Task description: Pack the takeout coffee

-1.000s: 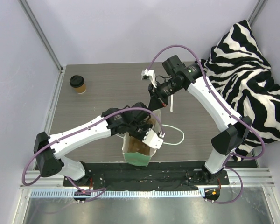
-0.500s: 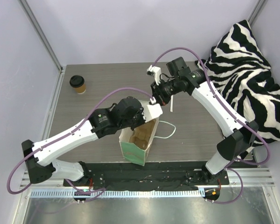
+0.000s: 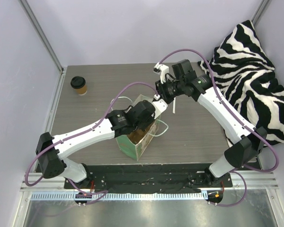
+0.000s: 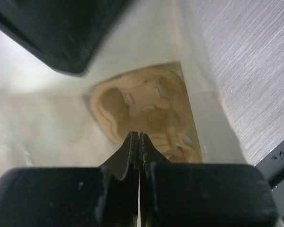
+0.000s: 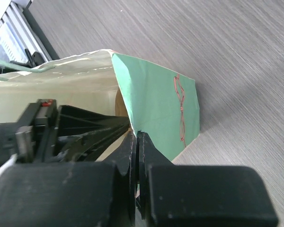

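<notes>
"Where's the coffee?"

"The cup [image 3: 79,85] stands upright at the far left corner of the table [image 3: 109,78], lid on. It's well apart from the bag [image 3: 132,149] and both arms, so it isn't packed yet."

"And the claws?"

"Both are pinched tight. The right gripper [image 5: 136,134] looks closed on the bag's far rim. The left gripper [image 4: 138,135] is down in the mouth with its fingers pressed together. I can't make out anything between them. The carrier [image 4: 142,106] lies in the bottom beneath it."

"So they're opening the bag?"

"I'd say so. To do it well, they should draw the rim apart gently, because that paper will tear or the bag will tip. The mouth needs to be wide and the carrier flat with a pocket facing up. Then the right should hold the rim while the left backs out for the cup. It should grip below the lid and keep the cup upright all the way in."
</notes>
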`<action>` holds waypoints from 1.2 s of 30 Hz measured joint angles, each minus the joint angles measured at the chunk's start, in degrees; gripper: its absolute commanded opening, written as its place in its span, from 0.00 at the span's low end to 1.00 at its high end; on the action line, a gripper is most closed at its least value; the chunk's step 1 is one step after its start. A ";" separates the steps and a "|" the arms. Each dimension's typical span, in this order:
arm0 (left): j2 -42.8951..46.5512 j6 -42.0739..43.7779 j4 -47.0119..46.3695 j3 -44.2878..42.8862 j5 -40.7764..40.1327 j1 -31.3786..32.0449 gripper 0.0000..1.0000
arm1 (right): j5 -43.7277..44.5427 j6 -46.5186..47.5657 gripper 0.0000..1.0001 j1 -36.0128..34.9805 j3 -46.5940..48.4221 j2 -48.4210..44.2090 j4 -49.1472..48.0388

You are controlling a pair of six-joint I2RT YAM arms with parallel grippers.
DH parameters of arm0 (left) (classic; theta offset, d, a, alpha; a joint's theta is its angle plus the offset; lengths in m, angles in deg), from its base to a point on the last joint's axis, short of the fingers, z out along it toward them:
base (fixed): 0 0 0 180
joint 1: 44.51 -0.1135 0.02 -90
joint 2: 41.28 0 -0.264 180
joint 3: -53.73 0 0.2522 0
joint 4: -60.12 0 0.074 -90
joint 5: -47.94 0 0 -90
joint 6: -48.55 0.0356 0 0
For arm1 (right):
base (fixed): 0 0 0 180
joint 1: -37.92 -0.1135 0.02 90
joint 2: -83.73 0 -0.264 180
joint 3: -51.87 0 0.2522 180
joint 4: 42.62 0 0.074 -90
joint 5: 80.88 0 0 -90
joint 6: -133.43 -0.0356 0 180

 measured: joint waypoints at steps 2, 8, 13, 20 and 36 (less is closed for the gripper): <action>0.09 -0.96 -1.25 1.99 -0.13 0.00 0.00 | 0.59 -0.66 0.01 0.00 -0.76 -0.42 -0.72; 0.20 -2.40 -5.90 11.39 -0.55 0.00 0.00 | 1.01 -1.60 0.01 0.07 -2.60 -1.49 -1.53; 0.87 -2.58 -11.50 15.74 -1.16 0.02 0.00 | 0.85 -1.75 0.01 0.02 -3.41 -1.51 -1.92; 0.70 -3.32 -12.83 16.09 -1.42 -0.46 0.00 | 0.94 -1.70 0.01 0.24 -3.48 -1.51 -2.01; 3.72 -3.89 -9.03 12.81 -1.11 -1.20 0.00 | 2.75 -2.91 0.01 0.72 -3.61 -2.25 -2.99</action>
